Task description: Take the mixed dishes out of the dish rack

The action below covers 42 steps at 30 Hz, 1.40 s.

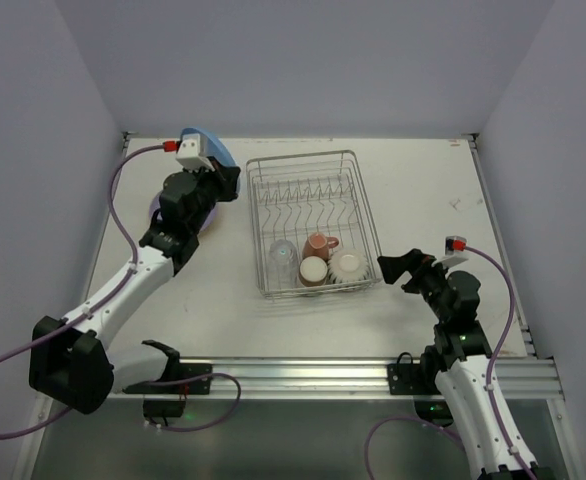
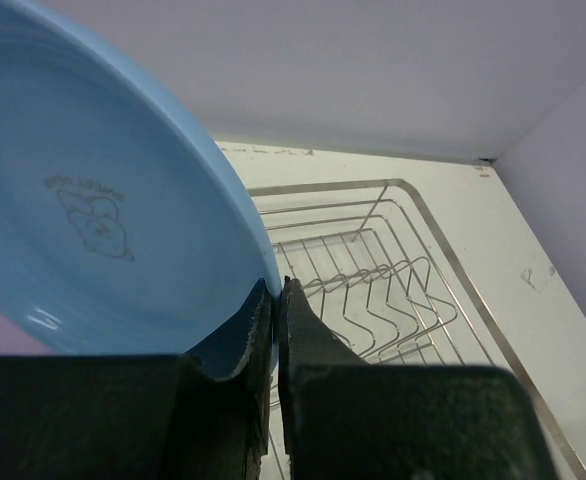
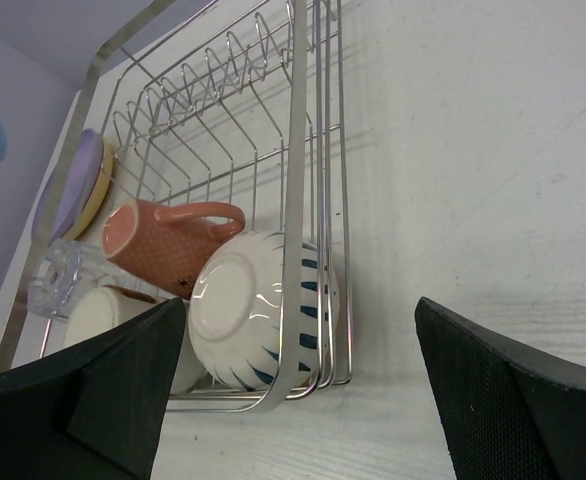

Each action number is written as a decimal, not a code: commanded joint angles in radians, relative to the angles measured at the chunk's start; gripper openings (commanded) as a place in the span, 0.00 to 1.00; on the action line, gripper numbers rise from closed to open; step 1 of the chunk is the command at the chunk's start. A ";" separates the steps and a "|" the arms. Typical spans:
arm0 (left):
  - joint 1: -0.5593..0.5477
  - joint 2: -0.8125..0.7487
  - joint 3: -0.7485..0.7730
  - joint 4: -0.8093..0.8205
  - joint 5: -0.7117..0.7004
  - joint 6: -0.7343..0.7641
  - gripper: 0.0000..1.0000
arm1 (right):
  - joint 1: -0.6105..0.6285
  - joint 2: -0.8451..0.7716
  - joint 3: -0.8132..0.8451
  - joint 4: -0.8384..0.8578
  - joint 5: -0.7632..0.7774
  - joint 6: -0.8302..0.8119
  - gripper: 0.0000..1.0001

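Left gripper point(image 2: 276, 292) pinched on blue plate point(image 2: 93, 200) rim, plate held aloft left of rack point(image 1: 303, 157). Step looks like stacking; next, lower it flat onto purple plate point(image 3: 71, 185), then release. Right gripper point(image 1: 397, 271) wide, empty, near bowl point(image 3: 258, 310).

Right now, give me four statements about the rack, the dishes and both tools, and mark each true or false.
1. The left tool is shut on the rim of the blue plate. True.
2. The right tool grips the bowl. False: it is open and empty, beside the near right corner of the dish rack.
3. The rack's upright plate slots hold no plates. True.
4. The glass tumbler stands on the table outside the rack. False: it is inside the rack, at the near end beside the cups.
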 commanded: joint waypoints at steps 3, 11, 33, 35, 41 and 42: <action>-0.001 -0.043 -0.053 0.158 -0.016 0.023 0.00 | -0.002 0.007 0.025 0.029 -0.024 -0.013 0.99; -0.001 0.072 0.071 -0.079 -0.272 0.029 0.00 | 0.000 0.008 0.025 0.030 -0.027 -0.013 0.99; 0.048 0.464 0.336 -0.399 -0.456 0.081 0.00 | -0.002 0.017 0.026 0.030 -0.033 -0.016 0.99; 0.050 0.471 0.335 -0.405 -0.458 0.076 0.00 | 0.000 0.016 0.026 0.030 -0.031 -0.016 0.99; 0.050 0.492 0.345 -0.438 -0.510 0.055 0.02 | 0.000 0.011 0.026 0.030 -0.028 -0.015 0.99; 0.050 0.500 0.350 -0.443 -0.516 0.055 0.02 | -0.002 0.011 0.025 0.030 -0.027 -0.016 0.99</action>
